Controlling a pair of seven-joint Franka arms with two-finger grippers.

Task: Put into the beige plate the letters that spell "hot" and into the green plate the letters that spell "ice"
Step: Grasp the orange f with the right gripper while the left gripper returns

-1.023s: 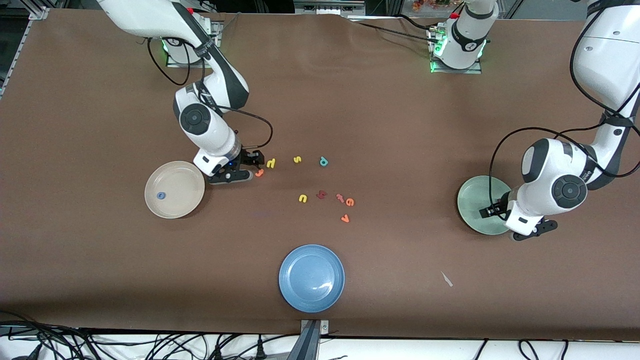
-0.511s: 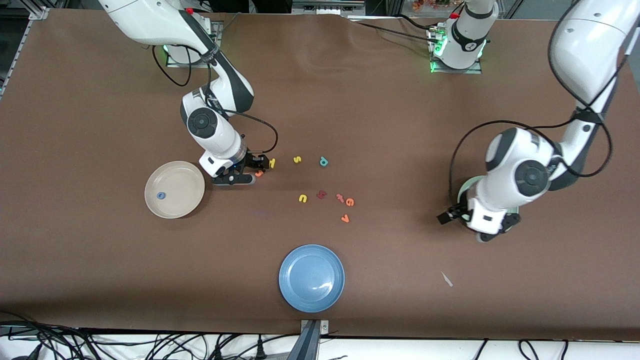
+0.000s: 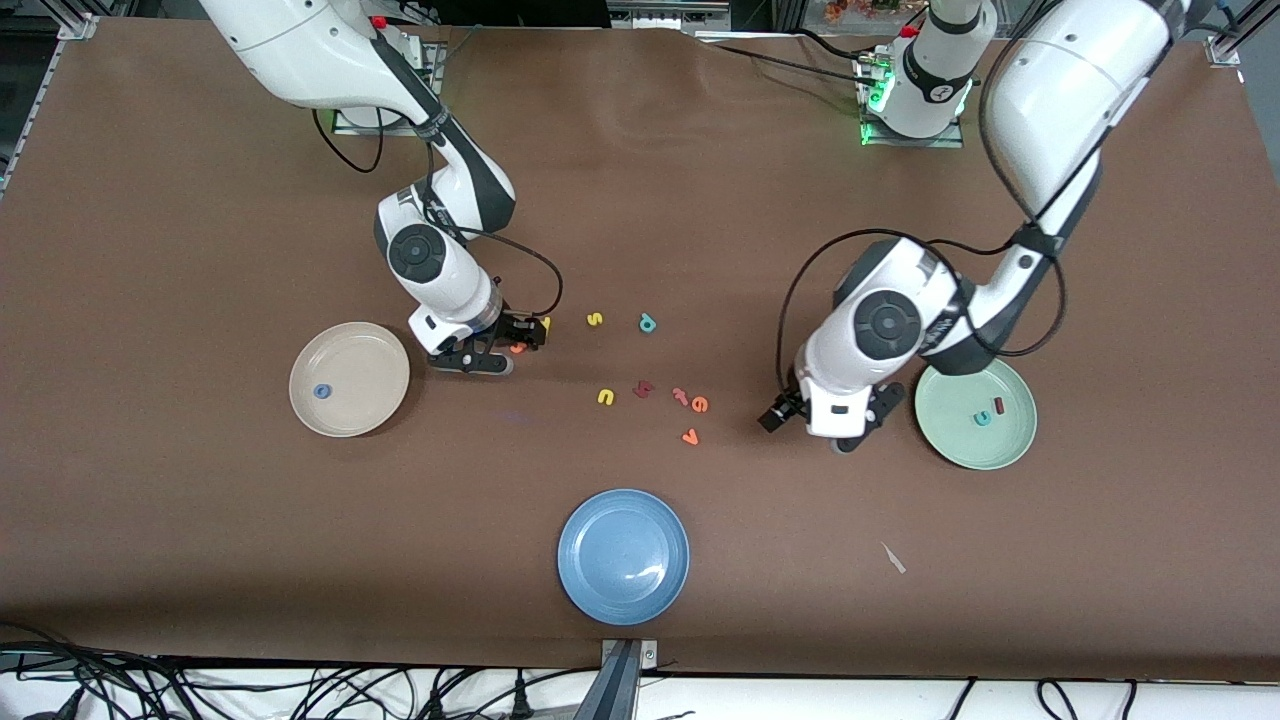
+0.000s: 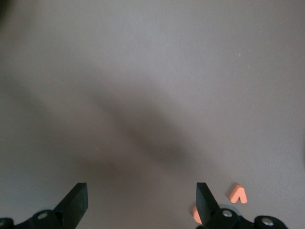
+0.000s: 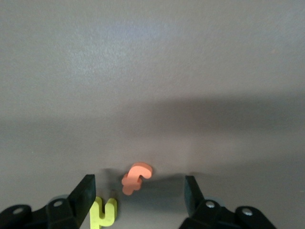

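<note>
Right gripper [image 3: 520, 340]: I see it spread wide, low around the orange t [image 5: 135, 177], h [image 5: 104, 213] just beside.
Left gripper [image 4: 140, 202]: released, empty, near green plate [image 3: 1012, 448].
Beige plate [image 3: 375, 352]: o [image 3: 321, 391] inside.
Green plate: c [image 3: 983, 417] and i [image 3: 998, 404] inside.

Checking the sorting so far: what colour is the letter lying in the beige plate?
Blue: the ring-shaped o in the beige plate, clearest in the front view.

Three plates [image 3: 349, 340], twelve foam letters [image 3: 594, 319], two arms.

no readable text, labels or brand marks anywhere in view
</note>
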